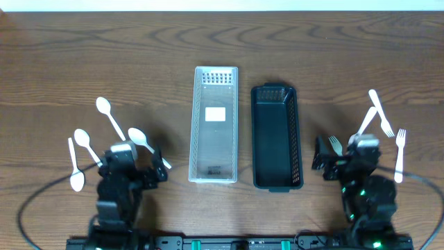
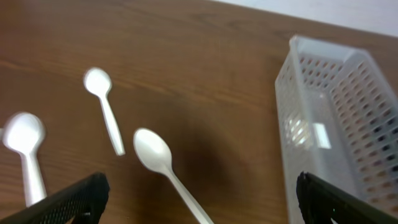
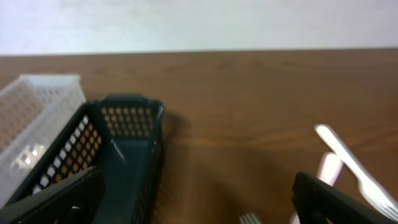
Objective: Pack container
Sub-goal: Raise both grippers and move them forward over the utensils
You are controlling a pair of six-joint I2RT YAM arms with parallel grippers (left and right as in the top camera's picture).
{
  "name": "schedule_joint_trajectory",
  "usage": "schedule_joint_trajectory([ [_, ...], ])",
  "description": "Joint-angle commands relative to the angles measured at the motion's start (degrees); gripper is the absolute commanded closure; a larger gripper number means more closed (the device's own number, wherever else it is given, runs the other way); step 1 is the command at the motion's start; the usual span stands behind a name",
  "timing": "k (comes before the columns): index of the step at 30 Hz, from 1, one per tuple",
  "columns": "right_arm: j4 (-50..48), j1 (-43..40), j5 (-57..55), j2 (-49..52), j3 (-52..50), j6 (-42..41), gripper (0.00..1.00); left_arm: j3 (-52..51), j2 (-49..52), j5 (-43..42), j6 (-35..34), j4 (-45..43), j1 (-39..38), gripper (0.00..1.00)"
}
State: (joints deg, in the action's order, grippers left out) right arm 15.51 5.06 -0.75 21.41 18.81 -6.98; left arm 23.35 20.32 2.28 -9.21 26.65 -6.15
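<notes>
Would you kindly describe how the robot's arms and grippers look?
The left arm and right arm are black, each with a grey block at the wrist. Green lights glow on the right one. Black cables loop beside both. Their fingers are black.

Looks down on a wooden bench (image 2: 205, 56). Finds three white spoons lying apart: far spoon (image 2: 103, 107), left spoon (image 2: 26, 148), near spoon (image 2: 163, 165) with handle running down between black jaws spread wide. Catches a white perforated basket (image 2: 291, 118) at right.

No legible text anywhere.
</notes>
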Motion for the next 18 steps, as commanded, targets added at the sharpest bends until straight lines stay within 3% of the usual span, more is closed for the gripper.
schedule_joint_trajectory([
  [1,5.7,-1.8,0.2,11.0,11.5,0.2,0.01,14.2,10.9,3.0,-0.3,6.5,0.1,0.02],
  [7,31.8,-2.6,0.2,36.1,37.5,0.7,0.01,36.4,34.9,3.5,-0.3,30.3,0.1,0.02],
  [11,37.7,-2.6,2.8,48.0,45.9,0.5,0.03,40.2,45.3,3.2,-0.3,34.0,0.1,0.02],
  [14,38.0,-2.6,3.7,54.1,46.2,0.3,0.77,40.2,51.6,2.6,-0.3,34.5,0.1,0.00],
  [15,38.3,-2.6,3.9,56.0,46.0,-0.4,0.87,40.2,53.5,2.6,-0.3,35.1,0.1,0.03],
  [16,38.7,-2.6,3.9,57.5,45.9,-1.6,0.92,40.2,55.0,2.6,-0.3,35.4,0.1,0.12],
  [18,39.3,-2.6,4.2,61.1,45.9,-3.6,0.94,40.1,57.9,2.6,-0.3,35.5,0.1,0.34],
])
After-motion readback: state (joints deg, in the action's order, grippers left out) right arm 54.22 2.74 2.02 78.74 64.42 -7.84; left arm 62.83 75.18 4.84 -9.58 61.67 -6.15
